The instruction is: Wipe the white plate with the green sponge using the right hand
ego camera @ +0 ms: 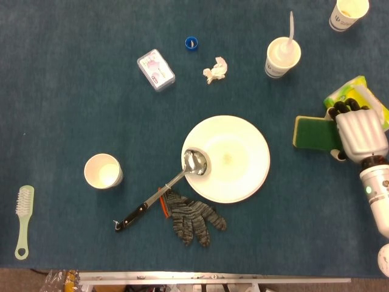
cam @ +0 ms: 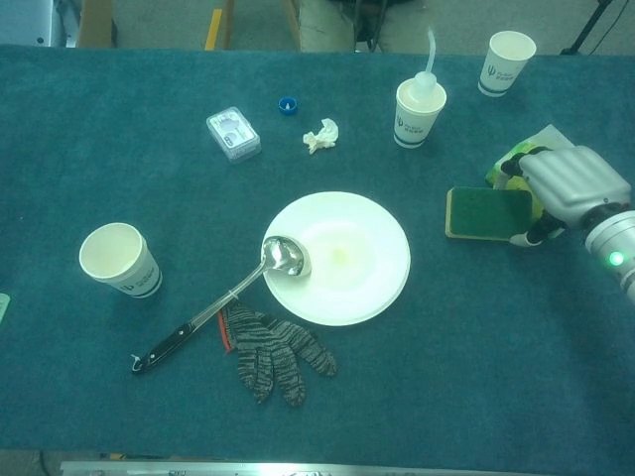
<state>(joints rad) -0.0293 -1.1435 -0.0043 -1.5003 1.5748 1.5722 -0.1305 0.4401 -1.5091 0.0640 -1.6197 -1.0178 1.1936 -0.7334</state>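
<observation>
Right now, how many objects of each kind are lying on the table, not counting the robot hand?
Paper cups: 3
White plate: 1
Ladle: 1
Green sponge: 1
Glove: 1
Brush: 1
Plastic box: 1
Blue cap: 1
Crumpled tissue: 1
Green packet: 1
Total: 12

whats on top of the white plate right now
Only the bowl of a metal ladle rests on the white plate's left edge, handle trailing off onto the table. A faint smear marks the centre. The plate under the bowl is hidden.

Showing white plate (ego camera: 234, 155), green sponge (ego camera: 311, 132), grey-black mottled glove (ego camera: 193, 216), dark blue tablecloth (ego camera: 73, 103), blue cap (ego camera: 191, 42).
</observation>
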